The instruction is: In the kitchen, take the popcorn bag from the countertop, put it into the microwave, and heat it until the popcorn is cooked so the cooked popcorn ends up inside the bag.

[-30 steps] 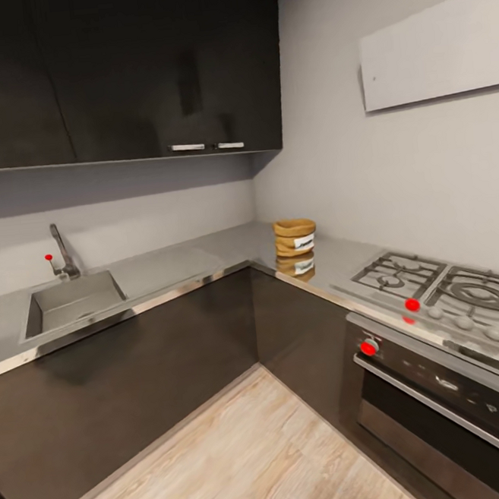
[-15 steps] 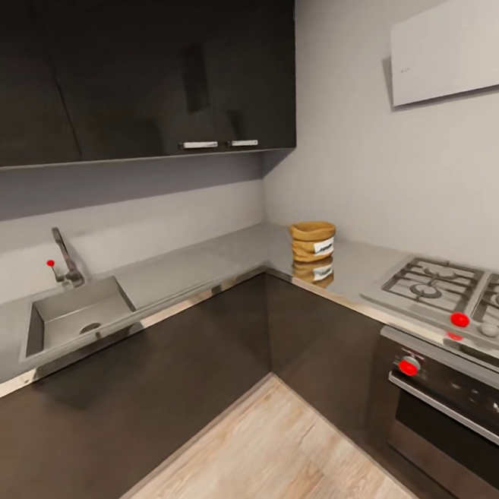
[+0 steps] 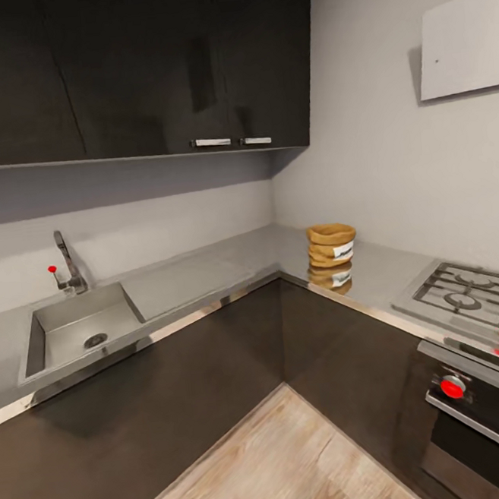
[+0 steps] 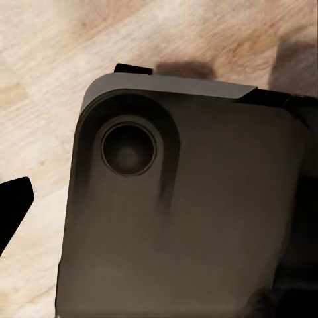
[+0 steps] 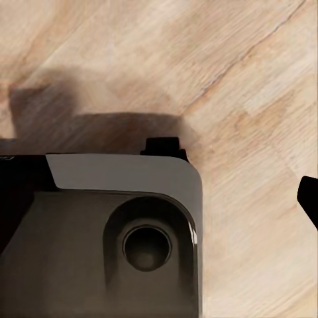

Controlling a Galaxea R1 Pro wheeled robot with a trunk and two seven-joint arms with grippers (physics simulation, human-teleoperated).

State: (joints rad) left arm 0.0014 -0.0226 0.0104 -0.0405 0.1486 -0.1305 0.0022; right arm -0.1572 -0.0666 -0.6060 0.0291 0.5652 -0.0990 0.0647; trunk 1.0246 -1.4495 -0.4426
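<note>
Head view, left to right. A steel sink [image 3: 85,326] is set into the countertop [image 3: 183,275], with a tap [image 3: 68,263] behind it carrying a small red marker. Dark wall cabinets [image 3: 133,70] hang above; dark cabinet fronts run below along both legs of the corner. The popcorn bag [image 3: 331,245] stands upright on the countertop past the corner, near the wall, its white label facing outward and its reflection visible in the glossy surface beneath. Further right lies the gas hob [image 3: 467,293], apart from the bag, and below it the oven [image 3: 479,418] with red-marked knobs. A pale panel [image 3: 462,42] is mounted on the right wall.

Left wrist view: the robot base [image 4: 185,212] sits over wood floor [image 4: 59,59]; one dark fingertip [image 4: 13,209] enters at the edge. The left gripper's opening cannot be told.

Right wrist view: the base and floor again, with one dark fingertip [image 5: 309,199] at the edge. Its opening likewise cannot be told. The bag's place relative to either gripper cannot be judged.
</note>
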